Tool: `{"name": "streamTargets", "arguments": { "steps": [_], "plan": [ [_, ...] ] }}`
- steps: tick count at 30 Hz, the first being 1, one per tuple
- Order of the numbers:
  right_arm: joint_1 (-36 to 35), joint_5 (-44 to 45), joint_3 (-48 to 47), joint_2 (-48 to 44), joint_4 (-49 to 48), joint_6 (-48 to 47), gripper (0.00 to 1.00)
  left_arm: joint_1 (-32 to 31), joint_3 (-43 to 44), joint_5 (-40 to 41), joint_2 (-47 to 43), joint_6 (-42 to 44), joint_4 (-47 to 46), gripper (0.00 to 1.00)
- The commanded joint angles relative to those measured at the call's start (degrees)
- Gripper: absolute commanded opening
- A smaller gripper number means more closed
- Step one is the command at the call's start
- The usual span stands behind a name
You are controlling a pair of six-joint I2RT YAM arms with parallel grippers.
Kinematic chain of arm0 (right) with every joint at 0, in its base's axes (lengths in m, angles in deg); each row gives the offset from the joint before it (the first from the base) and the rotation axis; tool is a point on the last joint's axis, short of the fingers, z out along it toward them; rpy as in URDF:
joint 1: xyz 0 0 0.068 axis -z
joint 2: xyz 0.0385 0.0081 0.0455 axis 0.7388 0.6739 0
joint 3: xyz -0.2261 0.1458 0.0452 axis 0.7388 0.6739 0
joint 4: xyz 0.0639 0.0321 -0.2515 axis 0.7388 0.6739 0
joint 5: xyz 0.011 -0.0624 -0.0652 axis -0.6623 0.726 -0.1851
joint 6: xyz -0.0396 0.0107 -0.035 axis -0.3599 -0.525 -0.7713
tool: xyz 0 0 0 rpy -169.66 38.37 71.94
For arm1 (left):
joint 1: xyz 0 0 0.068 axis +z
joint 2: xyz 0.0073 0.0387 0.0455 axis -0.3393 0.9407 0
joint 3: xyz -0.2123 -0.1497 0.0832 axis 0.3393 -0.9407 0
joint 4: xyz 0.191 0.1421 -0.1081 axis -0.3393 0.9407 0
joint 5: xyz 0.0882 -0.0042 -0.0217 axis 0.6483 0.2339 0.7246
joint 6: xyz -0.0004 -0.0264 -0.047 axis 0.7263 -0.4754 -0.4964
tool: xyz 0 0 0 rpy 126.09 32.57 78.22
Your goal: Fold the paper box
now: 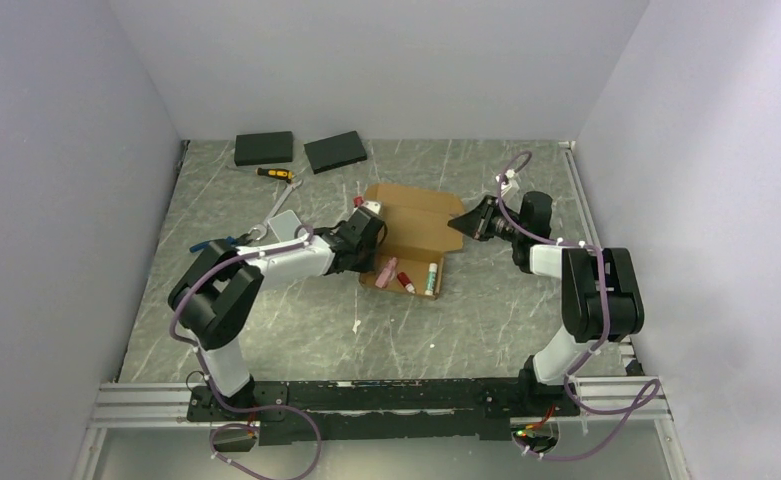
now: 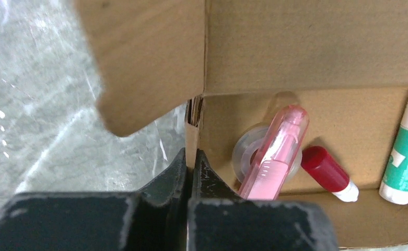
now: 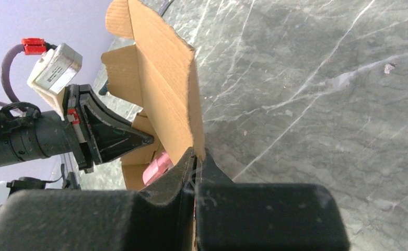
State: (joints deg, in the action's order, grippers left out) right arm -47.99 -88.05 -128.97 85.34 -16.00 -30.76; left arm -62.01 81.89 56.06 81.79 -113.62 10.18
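Brown corrugated cardboard made up the paper box (image 1: 413, 212), which sat near the middle of the grey marbled table (image 1: 296, 320), part-formed, with its lid panel raised at the far side. In its shallow tray lay a pink pen (image 2: 275, 154) resting across a roll of clear tape (image 2: 243, 149), a red-capped tube (image 2: 327, 170) just beside them, and a green-and-white glue stick (image 2: 405, 151) further along.

The left gripper (image 2: 192, 159) was pinched narrow on the tray's upright wall at a corner, under a loose rounded flap. The right gripper (image 3: 195, 159) was clamped on the edge of a raised flap at the box's opposite side, with cardboard between its fingers.

Two black slabs (image 1: 264, 148) lay at the far edge of the table, well apart from the box, with a yellow-handled tool (image 1: 275, 174) near them.
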Motion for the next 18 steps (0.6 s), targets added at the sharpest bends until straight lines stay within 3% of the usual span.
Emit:
{"name": "streamTargets", "arguments": {
  "steps": [1, 5, 11, 18],
  "plan": [
    [-0.47, 2.31, -0.09, -2.87, -2.58, -2.66, 0.01, -2.24, 4.43, 9.30, 2.85, -1.37, 8.79, 0.00],
    [-1.03, 2.59, -0.18, -3.00, -2.13, -3.10, 0.01, -6.11, 9.12, 19.40, 7.21, -2.34, 15.83, 0.00],
    [-1.06, 3.15, -0.37, -3.26, -1.09, -3.78, 0.01, -7.86, 12.60, 22.00, 11.99, -2.80, 18.57, 0.00],
    [-1.05, 3.38, -0.57, -3.29, -0.38, -4.25, 0.01, -7.52, 9.33, 19.14, 6.06, -2.80, 15.36, 0.29]
  ]
}}
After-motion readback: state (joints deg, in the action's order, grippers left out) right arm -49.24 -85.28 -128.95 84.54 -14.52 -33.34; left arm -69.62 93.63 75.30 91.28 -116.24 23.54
